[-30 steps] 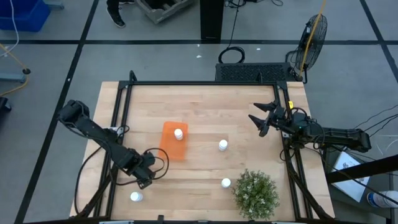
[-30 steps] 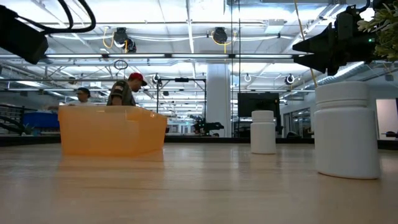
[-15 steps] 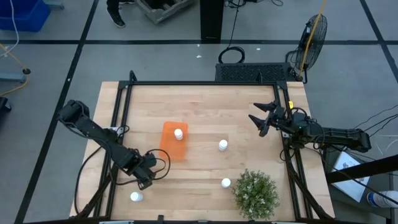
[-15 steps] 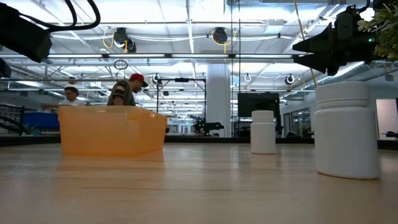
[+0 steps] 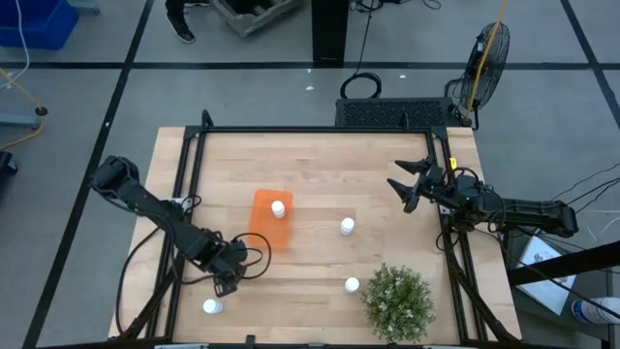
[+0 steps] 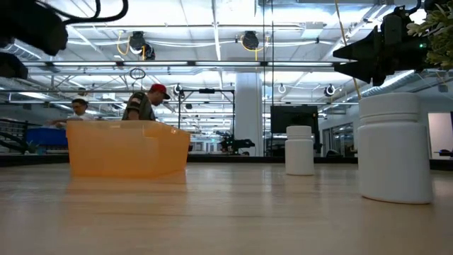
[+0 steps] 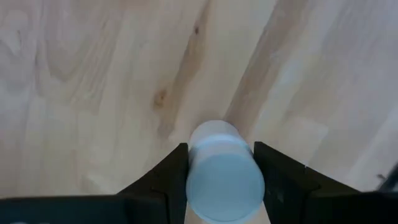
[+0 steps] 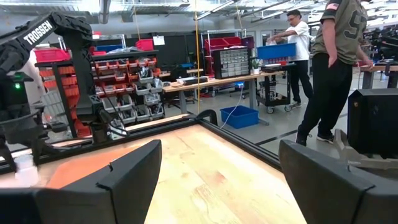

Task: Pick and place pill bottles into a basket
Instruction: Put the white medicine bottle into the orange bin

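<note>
The orange basket (image 5: 271,219) stands left of the table's middle with one white pill bottle (image 5: 278,207) upright in it. Three more bottles stand upright on the table: one at the middle (image 5: 347,226), one by the plant (image 5: 352,285) and one at the near left (image 5: 210,306). My left gripper (image 5: 230,272) is just near-left of the basket, shut on a fifth bottle (image 7: 222,171), which the gripper hides in the high view. My right gripper (image 5: 411,184) is open and empty above the table's right side. My left gripper pinches the pill bottle between its two fingers (image 7: 169,182), on opposite sides of the body just below the cap (image 7: 225,186). The fingers come from above, pointing down, and the bottle stands upright between them. I cannot tell whether its base is off the table.
A green bushy plant (image 5: 398,301) stands at the near right of the table. A black frame (image 5: 320,130) runs along the table's edges. People (image 6: 141,105) move in the room behind the table. Bare wood lies between the basket and my right gripper.
My left gripper has shifted a little toward the table's near and right edges, and in the low view its arm has moved right.
</note>
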Controlling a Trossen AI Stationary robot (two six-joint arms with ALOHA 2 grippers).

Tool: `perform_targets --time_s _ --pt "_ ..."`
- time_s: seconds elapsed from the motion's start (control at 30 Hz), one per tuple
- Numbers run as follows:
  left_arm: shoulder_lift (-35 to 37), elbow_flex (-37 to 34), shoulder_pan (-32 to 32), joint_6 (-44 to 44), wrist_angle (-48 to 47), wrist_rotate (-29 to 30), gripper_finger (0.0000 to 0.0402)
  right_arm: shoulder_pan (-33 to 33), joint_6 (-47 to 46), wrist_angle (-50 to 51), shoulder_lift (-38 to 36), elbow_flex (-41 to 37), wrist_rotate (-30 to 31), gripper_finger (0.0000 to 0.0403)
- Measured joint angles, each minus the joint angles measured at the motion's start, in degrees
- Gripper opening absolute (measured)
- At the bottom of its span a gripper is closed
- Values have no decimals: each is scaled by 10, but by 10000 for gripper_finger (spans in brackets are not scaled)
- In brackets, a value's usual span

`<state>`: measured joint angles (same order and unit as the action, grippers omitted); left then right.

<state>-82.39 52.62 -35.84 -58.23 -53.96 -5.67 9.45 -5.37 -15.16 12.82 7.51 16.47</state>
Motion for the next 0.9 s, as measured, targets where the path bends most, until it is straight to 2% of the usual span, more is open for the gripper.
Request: perform_targets --time_s 0.17,0.37,0.6,0.9 --pt "0 65 16 25 -88 41 160 0 0 0 0 0 0 313" --pt "0 184 48 85 -206 131 160 0 0 0 0 0 0 313" --pt "0 278 139 214 -271 217 160 0 0 -1 0 0 0 313" --pt "0 286 305 407 -216 198 160 0 0 -5 0 0 0 313"
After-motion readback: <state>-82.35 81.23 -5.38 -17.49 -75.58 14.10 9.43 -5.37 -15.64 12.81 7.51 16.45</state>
